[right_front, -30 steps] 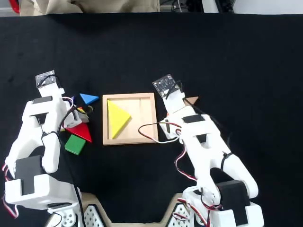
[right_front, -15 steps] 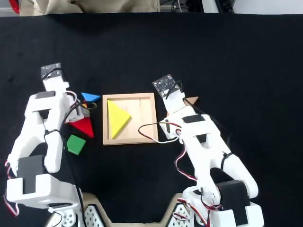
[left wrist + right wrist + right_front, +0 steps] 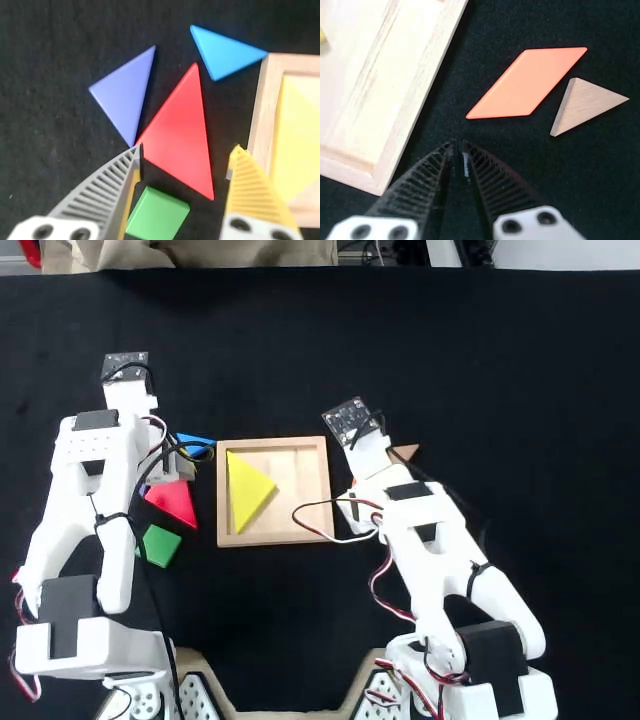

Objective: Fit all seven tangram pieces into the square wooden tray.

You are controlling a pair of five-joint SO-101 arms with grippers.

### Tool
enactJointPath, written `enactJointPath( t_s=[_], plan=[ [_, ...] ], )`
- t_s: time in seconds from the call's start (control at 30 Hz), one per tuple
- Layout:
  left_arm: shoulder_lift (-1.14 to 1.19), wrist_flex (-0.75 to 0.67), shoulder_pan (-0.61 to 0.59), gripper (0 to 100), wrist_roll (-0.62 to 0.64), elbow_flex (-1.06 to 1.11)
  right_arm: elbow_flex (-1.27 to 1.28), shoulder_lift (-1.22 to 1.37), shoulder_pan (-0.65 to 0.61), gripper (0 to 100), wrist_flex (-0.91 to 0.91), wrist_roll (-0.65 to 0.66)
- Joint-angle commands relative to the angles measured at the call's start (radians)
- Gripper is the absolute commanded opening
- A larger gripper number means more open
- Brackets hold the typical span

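The red triangle (image 3: 182, 135) lies flat on the black cloth (image 3: 450, 350), just beside the left rim of the tray (image 3: 272, 443) and outside it. Its long edge runs alongside that rim, and its square corner points away from the tray.

The left gripper (image 3: 187, 150) hangs above this piece with its jaws open. One jaw stands at the square corner and the other between the long edge and the rim, so the opening lies across the short axis of the piece. Whether the jaws touch the cloth, I cannot tell.

The step in hand seems to be picking up the red triangle. Next, I think, the jaws must close from corner to long edge. A grip on a corner can slip, so the closing should be well centred. After that the piece probably needs a quarter turn.

In the tray there is only the yellow triangle (image 3: 248, 490), its long edge against the left wall, so six pieces wait outside.

Near the red one lie the green square (image 3: 157, 217), the light blue triangle (image 3: 225, 50) and the violet-blue triangle (image 3: 125, 92).

On the other side of the tray, the right gripper (image 3: 457, 145) is over the cloth with closed, empty jaws, near the orange parallelogram (image 3: 527, 82) and the wooden triangle (image 3: 585, 102).
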Motion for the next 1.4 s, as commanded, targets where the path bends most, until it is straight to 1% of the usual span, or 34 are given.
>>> enactJointPath(
  t_s=[0.0, 0.13, 0.2, 0.37, 0.53, 0.67, 0.8, 1.1, 1.2, 1.37],
  plan=[
    [0.006, 0.038, -0.002, 33, -0.015, -0.053, -0.004, -0.047, 0.0, 1.1, -0.017, -0.002],
    [0.009, -0.054, -0.036, 33, -0.031, 0.015, -0.004, -0.047, 0.0, 1.1, -0.017, -0.002],
    [0.009, -0.103, -0.039, 32, -0.058, 0.054, -0.004, -0.047, 0.0, 1.1, -0.017, -0.002],
    [0.009, -0.189, -0.041, 32, -0.063, 0.133, -0.004, -0.047, 0.0, 1.1, -0.017, -0.002],
    [0.061, -0.193, -0.041, 32, -0.061, 0.125, -0.004, -0.047, 0.0, 1.1, -0.017, -0.002],
    [0.167, -0.15, -0.053, 32, -0.061, 0.021, -0.004, -0.047, 0.0, 1.1, -0.017, -0.002],
    [0.224, -0.104, -0.059, 32, -0.06, -0.056, -0.004, -0.047, 0.0, 1.1, -0.017, -0.002],
    [0.226, -0.101, -0.05, 32, -0.063, -0.061, -0.005, -0.047, 0.0, 1.1, -0.017, -0.002],
    [0.233, -0.1, -0.05, 32, -0.069, -0.065, -0.002, -0.047, -0.021, 1.1, -0.017, 0.0],
    [0.236, -0.106, -0.058, 32, -0.069, -0.071, -0.001, -0.047, -0.026, 1.1, -0.017, 0.041]
  ],
)
